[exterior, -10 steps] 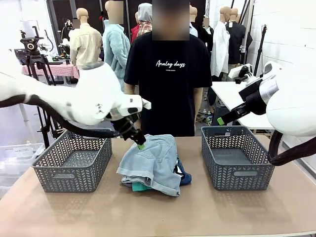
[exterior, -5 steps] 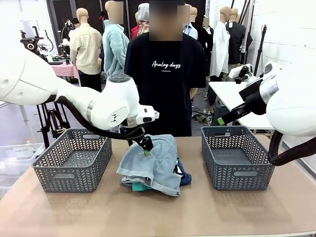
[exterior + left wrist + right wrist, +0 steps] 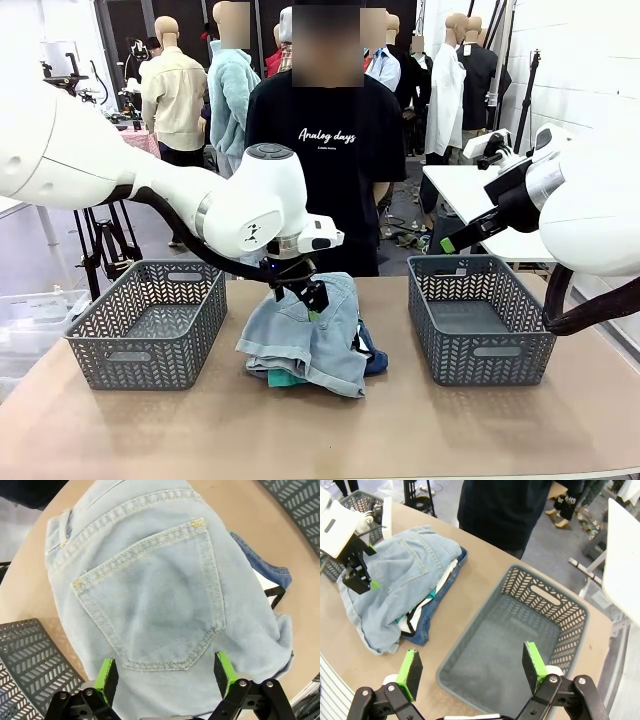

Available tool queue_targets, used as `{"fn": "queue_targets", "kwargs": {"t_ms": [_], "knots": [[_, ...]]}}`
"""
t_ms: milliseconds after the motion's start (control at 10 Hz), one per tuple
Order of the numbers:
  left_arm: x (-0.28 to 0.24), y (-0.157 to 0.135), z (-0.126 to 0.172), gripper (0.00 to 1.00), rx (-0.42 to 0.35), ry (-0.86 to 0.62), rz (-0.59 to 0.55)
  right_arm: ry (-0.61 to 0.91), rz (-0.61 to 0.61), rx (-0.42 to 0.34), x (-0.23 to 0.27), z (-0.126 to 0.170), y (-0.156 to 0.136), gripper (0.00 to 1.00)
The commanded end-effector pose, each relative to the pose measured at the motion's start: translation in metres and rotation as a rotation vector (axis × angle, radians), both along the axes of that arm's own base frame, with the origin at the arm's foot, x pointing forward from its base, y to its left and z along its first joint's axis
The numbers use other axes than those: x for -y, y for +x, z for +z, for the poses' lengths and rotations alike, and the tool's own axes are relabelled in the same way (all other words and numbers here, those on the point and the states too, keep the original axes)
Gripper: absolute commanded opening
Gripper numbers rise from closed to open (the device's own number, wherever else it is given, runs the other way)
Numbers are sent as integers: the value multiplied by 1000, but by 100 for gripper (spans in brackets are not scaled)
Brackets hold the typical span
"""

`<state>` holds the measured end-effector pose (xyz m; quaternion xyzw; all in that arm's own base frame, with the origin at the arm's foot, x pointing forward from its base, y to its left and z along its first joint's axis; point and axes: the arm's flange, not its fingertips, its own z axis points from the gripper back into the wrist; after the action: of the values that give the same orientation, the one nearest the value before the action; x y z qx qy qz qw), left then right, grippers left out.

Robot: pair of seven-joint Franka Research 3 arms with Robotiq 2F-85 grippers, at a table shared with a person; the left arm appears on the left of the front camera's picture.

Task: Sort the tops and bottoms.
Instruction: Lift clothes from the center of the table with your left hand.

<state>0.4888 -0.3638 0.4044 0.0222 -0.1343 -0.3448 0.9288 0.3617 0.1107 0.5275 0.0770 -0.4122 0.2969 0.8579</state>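
The clothes lie in one pile at the table's middle. Faded grey-blue denim (image 3: 305, 335) with a back pocket (image 3: 160, 595) is on top. A teal-green top (image 3: 285, 379) peeks out at the pile's bottom front edge. White shorts with black trim (image 3: 439, 591) and mid-blue denim (image 3: 372, 358) show at the pile's right side. My left gripper (image 3: 312, 298) hangs open just above the faded denim, its green pads (image 3: 107, 676) either side of the pocket's lower edge. My right gripper (image 3: 472, 667) is open and holds nothing, high above the right basket.
A grey mesh basket (image 3: 145, 335) stands left of the pile and another (image 3: 480, 315) to the right; both hold nothing. A person in a black T-shirt (image 3: 330, 170) stands at the far edge behind the pile. Bare table lies in front.
My left arm has swung to the right, carrying its open gripper from the pile's left edge to over its middle. The right arm has not moved.
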Motion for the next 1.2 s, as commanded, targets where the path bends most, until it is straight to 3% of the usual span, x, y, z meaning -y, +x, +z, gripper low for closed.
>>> {"fn": "queue_targets", "kwargs": {"t_ms": [0, 400, 900, 1100], "knots": [[6, 10, -4, 100, -32, -5, 56, 3, 3, -4, 1, -1, 1, 100], [6, 20, -19, 100, -83, -15, 33, 3, 3, -4, 1, -1, 1, 100], [4, 20, -18, 5, -104, 5, 70, 3, 3, -4, 1, -1, 1, 100], [3, 20, -17, 0, -104, 6, 83, 3, 3, -4, 1, -1, 1, 100]]}}
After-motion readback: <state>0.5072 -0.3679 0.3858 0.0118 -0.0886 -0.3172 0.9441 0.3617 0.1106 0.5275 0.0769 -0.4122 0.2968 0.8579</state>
